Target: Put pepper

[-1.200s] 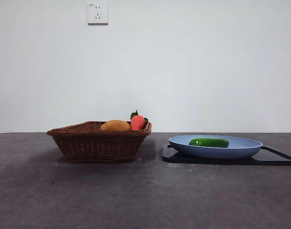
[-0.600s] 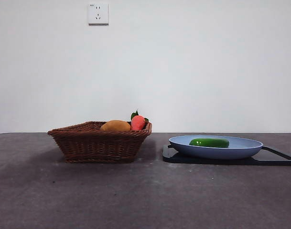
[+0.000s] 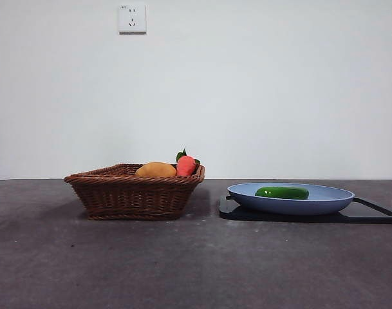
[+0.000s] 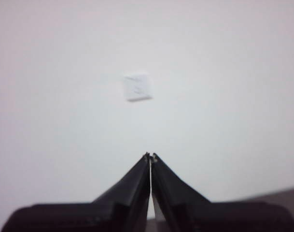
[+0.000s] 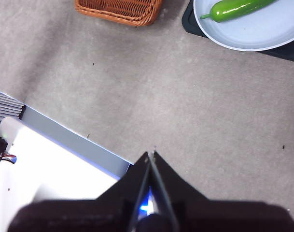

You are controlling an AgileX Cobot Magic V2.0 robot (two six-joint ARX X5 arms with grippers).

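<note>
The glossy dark-green pepper (image 3: 282, 192) lies on the blue plate (image 3: 324, 203) at the right of the table; the right wrist view shows the same pepper (image 5: 236, 8) and plate (image 5: 262, 36) from high above. My right gripper (image 5: 151, 153) is shut and empty, raised over the table's near edge, well apart from the plate. My left gripper (image 4: 150, 156) is shut too, empty, facing the white wall. Neither gripper appears in the front view.
A brown wicker basket (image 3: 134, 192) stands left of the plate, holding a yellow-orange fruit (image 3: 156, 170) and a red-orange fruit with green leaves (image 3: 185, 165). A black board (image 3: 369, 211) lies under the plate. The table's near edge (image 5: 74, 140) shows in the right wrist view.
</note>
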